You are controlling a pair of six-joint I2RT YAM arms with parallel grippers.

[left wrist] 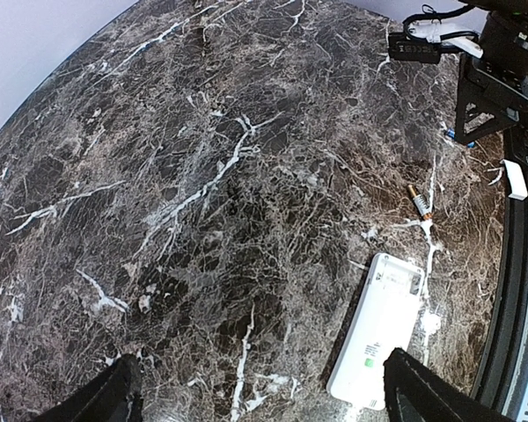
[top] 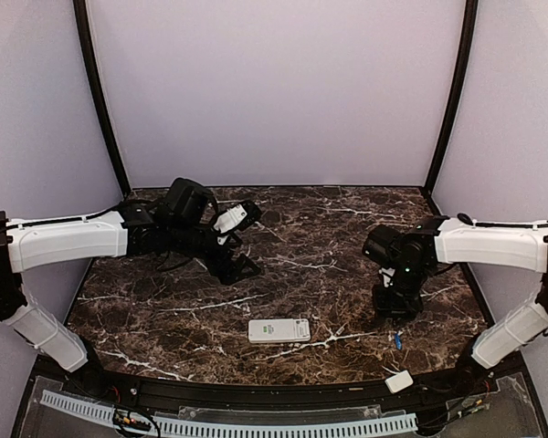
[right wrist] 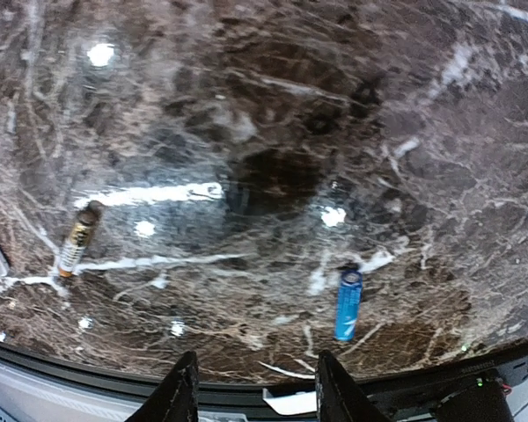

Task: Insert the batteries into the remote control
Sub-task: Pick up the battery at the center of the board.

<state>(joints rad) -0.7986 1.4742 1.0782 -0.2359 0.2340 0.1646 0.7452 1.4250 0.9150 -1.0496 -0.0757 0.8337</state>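
The right gripper hangs half-spread and empty, only its fingertips showing. A white cover peeks out between them, mostly hidden. Just ahead lies a blue battery; a darker battery lies farther left, blurred. The left gripper gapes wide and empty; the remote lies beside one finger, its near corner covered.
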